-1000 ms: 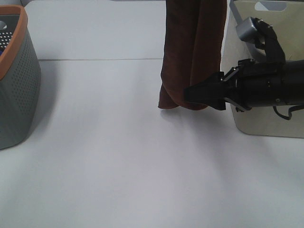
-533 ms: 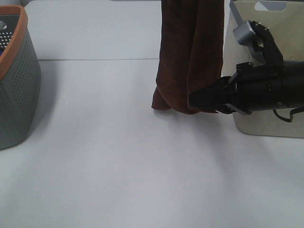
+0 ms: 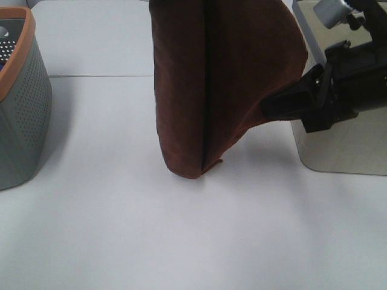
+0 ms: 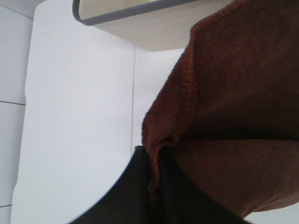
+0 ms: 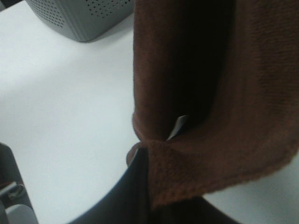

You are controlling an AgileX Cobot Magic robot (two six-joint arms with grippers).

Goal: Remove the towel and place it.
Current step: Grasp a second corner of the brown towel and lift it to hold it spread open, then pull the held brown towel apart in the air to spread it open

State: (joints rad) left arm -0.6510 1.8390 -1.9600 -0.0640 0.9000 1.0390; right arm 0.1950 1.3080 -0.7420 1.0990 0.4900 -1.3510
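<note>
**While the towel hangs from two grips: spreading before lay-down**

As seen in the high view, the towel (image 3: 224, 78) hangs at upper centre, between the basket (image 3: 21, 103) at the left edge and the bin (image 3: 338, 151) at the right edge. It is clear of the bin. Whether its lowest fold touches the table (image 3: 121, 229) cannot be told. The left gripper (image 4: 153, 163) is seen in its wrist view clamped on a hemmed edge, and it is not shown in the high view. The right gripper (image 3: 275, 110) is closed on the towel's side edge at centre right, and the cloth is drawn there into a taut corner.

Step judged: the towel is to be spread, then laid flat on the bare table at lower centre.

To be done well:
- Both pinches are to be held firm.
- The two held points should be drawn apart until the central fold opens.
- Both should be lowered together, the bottom fold set down first and the rest trailed over it.
- Release is best deferred until the cloth is borne by the table.

Risk noted: plush may slip from a shallow pinch.
</note>
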